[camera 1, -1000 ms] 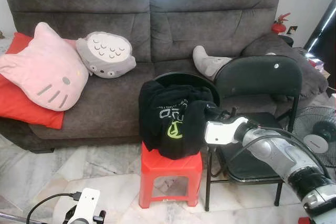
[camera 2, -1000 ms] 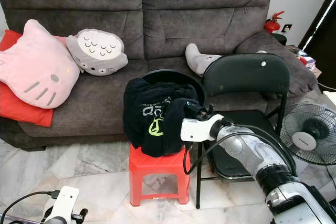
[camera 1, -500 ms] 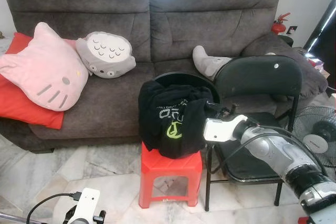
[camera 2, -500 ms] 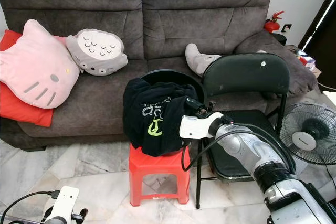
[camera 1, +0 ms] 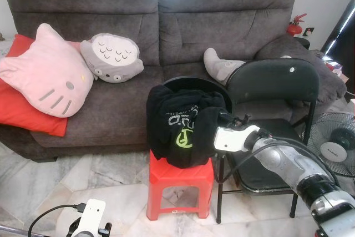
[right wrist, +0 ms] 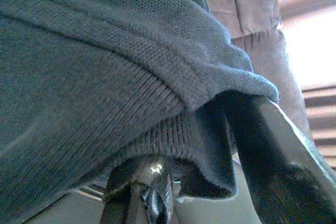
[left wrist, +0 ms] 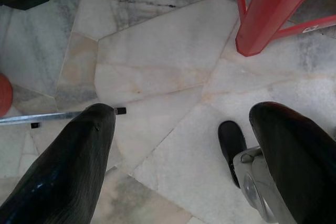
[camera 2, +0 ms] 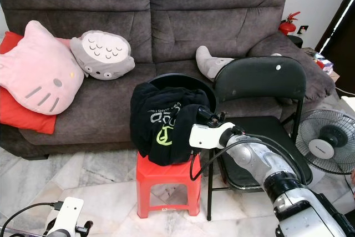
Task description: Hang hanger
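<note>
Little has changed since the earlier frames: the right pincer [camera 1: 217, 121] has been pushed slightly further into the black garment [camera 1: 180, 126] heaped on the red stool [camera 1: 180, 178], while stool, folding chair [camera 1: 272, 115] and sofa [camera 1: 166, 26] are unmoved. In the right wrist view the fabric [right wrist: 105, 77] is seen draped over one finger [right wrist: 273, 150]; whether the fingers are clamped on it cannot be told, and no hanger can be made out, so it is judged to be buried in the garment, if present. The step in hand is judged to be the grasp. A firm hold is called for next, then a lift straight up. Just beside the pincer stands the chair's front leg and seat edge; open room lies above and toward the robot. The left pincer [left wrist: 178, 161] hangs idle over the floor, fingers apart.
</note>
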Robot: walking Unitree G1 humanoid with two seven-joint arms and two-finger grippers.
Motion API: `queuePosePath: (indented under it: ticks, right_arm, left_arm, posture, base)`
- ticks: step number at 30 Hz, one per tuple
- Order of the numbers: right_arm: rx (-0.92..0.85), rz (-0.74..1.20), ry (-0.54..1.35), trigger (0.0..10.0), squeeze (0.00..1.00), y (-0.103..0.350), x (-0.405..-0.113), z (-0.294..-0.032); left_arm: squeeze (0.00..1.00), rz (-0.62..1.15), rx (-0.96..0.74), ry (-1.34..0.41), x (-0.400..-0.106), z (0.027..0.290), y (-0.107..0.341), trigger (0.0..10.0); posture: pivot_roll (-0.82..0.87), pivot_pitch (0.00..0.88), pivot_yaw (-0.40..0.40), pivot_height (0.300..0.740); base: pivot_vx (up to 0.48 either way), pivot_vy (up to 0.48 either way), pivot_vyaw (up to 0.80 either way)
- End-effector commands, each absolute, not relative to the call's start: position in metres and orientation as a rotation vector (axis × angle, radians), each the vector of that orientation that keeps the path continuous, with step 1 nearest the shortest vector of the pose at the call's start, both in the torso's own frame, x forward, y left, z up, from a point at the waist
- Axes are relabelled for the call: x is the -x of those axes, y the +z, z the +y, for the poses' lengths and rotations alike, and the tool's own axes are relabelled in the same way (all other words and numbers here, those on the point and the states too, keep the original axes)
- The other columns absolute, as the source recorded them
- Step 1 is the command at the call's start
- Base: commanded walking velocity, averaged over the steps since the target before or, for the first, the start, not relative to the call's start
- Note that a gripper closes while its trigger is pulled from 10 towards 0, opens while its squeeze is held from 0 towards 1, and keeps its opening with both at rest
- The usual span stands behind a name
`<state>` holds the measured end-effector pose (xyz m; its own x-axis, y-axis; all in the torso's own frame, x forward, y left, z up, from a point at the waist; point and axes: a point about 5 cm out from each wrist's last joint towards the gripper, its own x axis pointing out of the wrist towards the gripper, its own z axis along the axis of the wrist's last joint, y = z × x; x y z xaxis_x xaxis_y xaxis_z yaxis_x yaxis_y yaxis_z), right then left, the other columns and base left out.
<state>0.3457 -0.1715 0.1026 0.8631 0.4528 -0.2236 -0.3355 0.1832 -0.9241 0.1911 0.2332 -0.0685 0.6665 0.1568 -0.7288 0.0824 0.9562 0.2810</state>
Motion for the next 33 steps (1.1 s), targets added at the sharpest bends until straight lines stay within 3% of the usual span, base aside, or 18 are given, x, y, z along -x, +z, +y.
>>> queuePosePath:
  ticks: [1,13,33]
  right_arm:
    - [1.273,-0.115,0.557,10.0,0.00,0.105,-0.350,-0.167]
    - [1.281,-0.175,0.637,10.0,0.00,0.113,-0.356,-0.149]
    - [1.307,-0.135,0.785,10.0,0.00,0.104,-0.348,-0.152]
  left_arm:
    - [0.00,0.846,-0.326,0.028,-0.190,0.234,-0.069,10.0]
    - [0.00,0.845,-0.324,0.033,-0.189,0.234,-0.069,10.0]
    - [0.00,0.847,-0.327,0.028,-0.189,0.234,-0.069,10.0]
  posture:
    - [0.00,0.000,-0.017,0.740]
    - [0.00,0.000,-0.021,0.740]
    - [0.00,0.000,-0.018,0.740]
  base:
    - [0.000,0.000,0.00]
    - [0.000,0.000,0.00]
    - [0.000,0.000,0.00]
